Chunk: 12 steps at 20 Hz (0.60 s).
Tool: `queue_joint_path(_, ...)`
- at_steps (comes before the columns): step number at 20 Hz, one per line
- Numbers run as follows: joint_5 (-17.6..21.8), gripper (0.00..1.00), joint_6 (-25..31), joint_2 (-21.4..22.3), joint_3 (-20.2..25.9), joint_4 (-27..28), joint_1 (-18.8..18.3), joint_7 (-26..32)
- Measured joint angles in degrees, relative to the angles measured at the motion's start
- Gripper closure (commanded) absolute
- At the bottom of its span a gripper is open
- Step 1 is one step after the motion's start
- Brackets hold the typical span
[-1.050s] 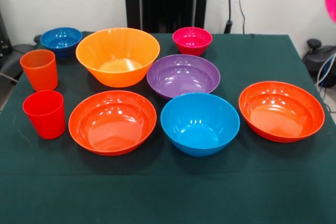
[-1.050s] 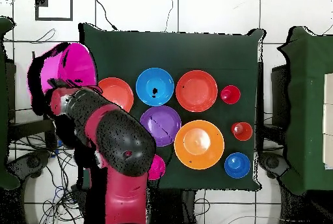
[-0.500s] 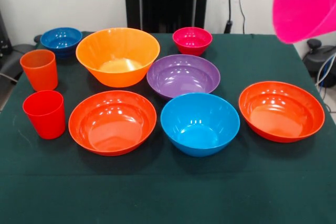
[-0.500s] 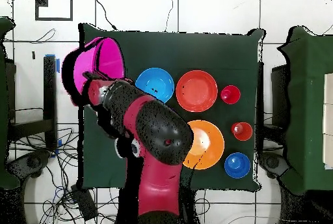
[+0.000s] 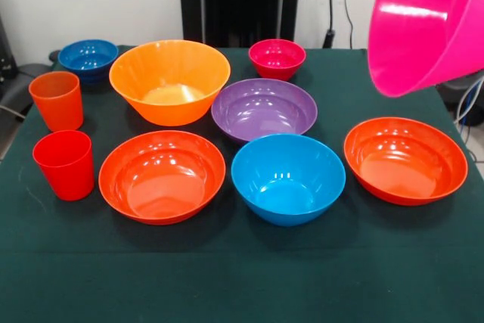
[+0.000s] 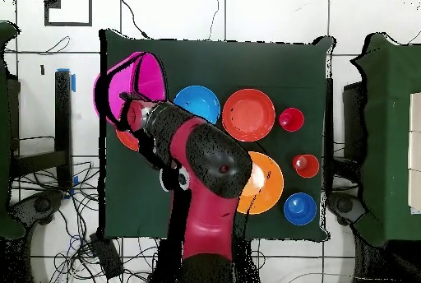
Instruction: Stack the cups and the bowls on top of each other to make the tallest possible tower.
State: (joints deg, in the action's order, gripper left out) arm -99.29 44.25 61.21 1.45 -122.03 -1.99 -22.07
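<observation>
Pink bowl (image 5: pixel 431 24): aloft and tilted at upper right of the front view, above one red-orange bowl (image 5: pixel 405 159); overhead, at the arm's (image 6: pixel 193 152) end.
Gripper: closed on the pink bowl, holding it up.
Table (image 5: pixel 242 277), green cloth:
- orange bowl (image 5: pixel 169 81)
- purple bowl (image 5: pixel 264 109)
- light blue bowl (image 5: pixel 288 178)
- second red-orange bowl (image 5: pixel 162 175)
- dark blue bowl (image 5: pixel 88 59)
- crimson bowl (image 5: pixel 277 58)
- orange cup (image 5: pixel 57 100), behind red cup (image 5: pixel 64 164).
Nothing stacked.

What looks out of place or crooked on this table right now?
Only the large pink bowl: it is in the air, tilted steeply, above the red-orange bowl at the table's edge. Every other bowl and cup sits upright.
</observation>
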Motion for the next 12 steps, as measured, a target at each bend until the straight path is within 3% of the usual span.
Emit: queue_joint_path(12, -5.10, 1.00, 8.08, -7.14, -0.21, 0.19, 2.48, 13.77)
